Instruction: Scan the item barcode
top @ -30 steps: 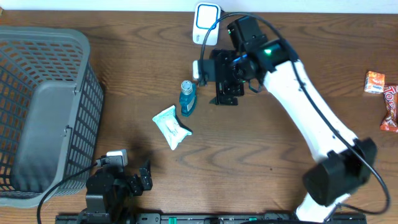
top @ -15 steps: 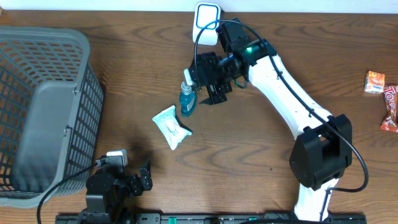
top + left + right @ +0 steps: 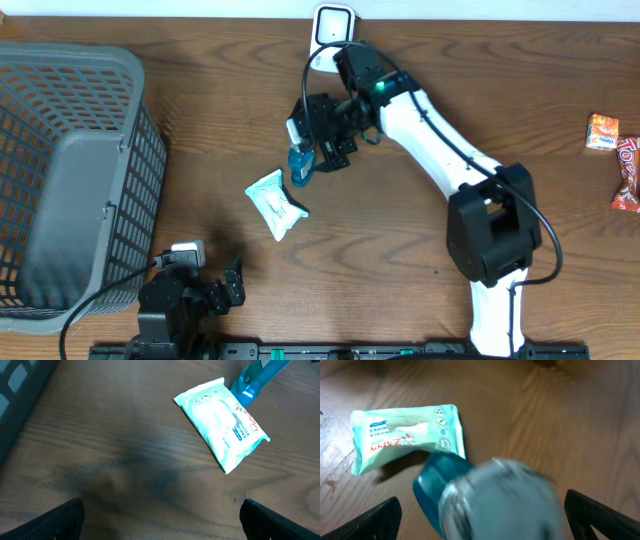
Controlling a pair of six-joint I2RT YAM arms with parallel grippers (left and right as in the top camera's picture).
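Right gripper [image 3: 322, 140], jaws spread wide, hovers over the small blue plastic bottle [image 3: 300, 160] standing on the brown wooden table [image 3: 380, 250] just beside a pale-green wipes packet [image 3: 275, 203]; closing off-centre on its round body could tip it over or pinch the packet.

I read "ZAPPY" in red on the pale green soft plastic packet [image 3: 221, 430]; smaller blue print beside it reads "WIPES".
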